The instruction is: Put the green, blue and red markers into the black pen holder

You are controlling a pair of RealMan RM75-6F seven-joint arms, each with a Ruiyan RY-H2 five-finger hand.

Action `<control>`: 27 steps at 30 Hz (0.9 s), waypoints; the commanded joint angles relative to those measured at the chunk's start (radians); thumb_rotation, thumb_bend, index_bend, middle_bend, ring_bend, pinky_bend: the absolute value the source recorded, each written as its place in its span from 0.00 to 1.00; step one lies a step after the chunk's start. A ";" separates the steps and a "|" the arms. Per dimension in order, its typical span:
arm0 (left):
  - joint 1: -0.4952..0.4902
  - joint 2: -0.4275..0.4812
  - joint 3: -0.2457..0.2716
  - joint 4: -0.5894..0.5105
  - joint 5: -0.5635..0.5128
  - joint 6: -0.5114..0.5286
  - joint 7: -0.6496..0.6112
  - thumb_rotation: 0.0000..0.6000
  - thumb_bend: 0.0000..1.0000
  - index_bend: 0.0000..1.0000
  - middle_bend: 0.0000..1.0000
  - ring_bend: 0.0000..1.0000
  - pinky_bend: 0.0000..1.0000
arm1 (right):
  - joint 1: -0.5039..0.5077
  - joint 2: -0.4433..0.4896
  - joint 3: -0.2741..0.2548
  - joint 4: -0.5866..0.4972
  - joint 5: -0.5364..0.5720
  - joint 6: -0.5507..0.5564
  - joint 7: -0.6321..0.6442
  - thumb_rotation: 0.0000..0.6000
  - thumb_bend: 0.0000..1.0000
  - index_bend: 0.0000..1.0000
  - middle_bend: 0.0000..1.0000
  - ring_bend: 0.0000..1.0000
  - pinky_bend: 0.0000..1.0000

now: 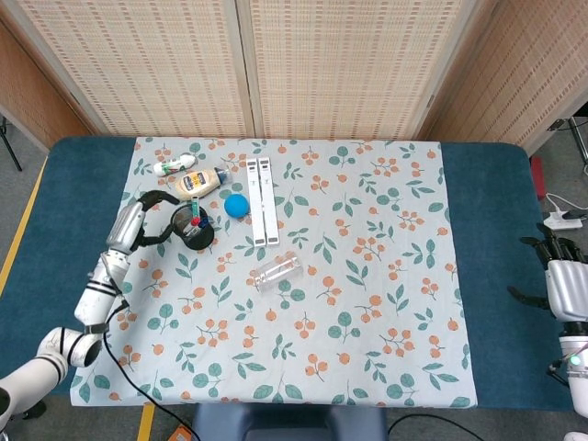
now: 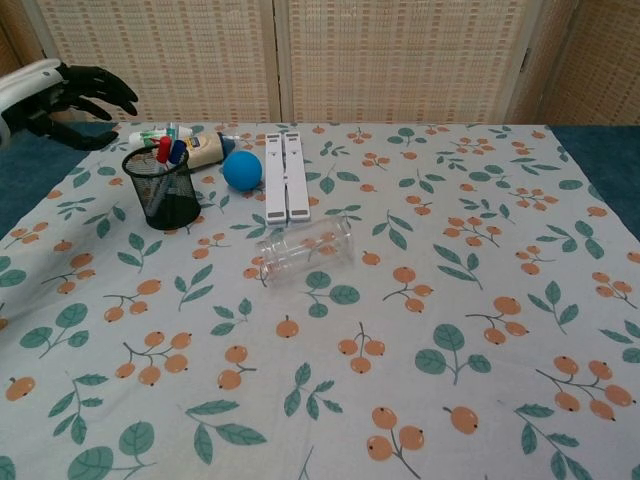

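Note:
The black mesh pen holder [image 2: 164, 187] [image 1: 196, 231] stands on the left of the floral cloth. Inside it are the red marker [image 2: 162, 149], the blue marker [image 2: 177, 151] and a thin green one [image 2: 171, 132], their caps sticking out of the rim. My left hand [image 2: 85, 92] [image 1: 152, 218] hovers up and to the left of the holder, fingers spread, holding nothing. My right hand [image 1: 558, 273] hovers off the cloth at the table's far right edge; how its fingers lie is unclear.
Behind the holder lie a cream bottle [image 2: 205, 148] and a small white bottle [image 1: 173, 165]. A blue ball [image 2: 241, 169], a white folding stand [image 2: 285, 176] and a clear plastic jar [image 2: 303, 250] on its side sit to the right.

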 commanded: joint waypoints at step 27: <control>0.436 0.173 0.067 -0.395 -0.299 0.223 0.928 1.00 0.37 0.07 0.00 0.00 0.09 | 0.002 -0.003 -0.011 -0.026 -0.018 0.015 -0.049 1.00 0.03 0.25 0.07 0.20 0.13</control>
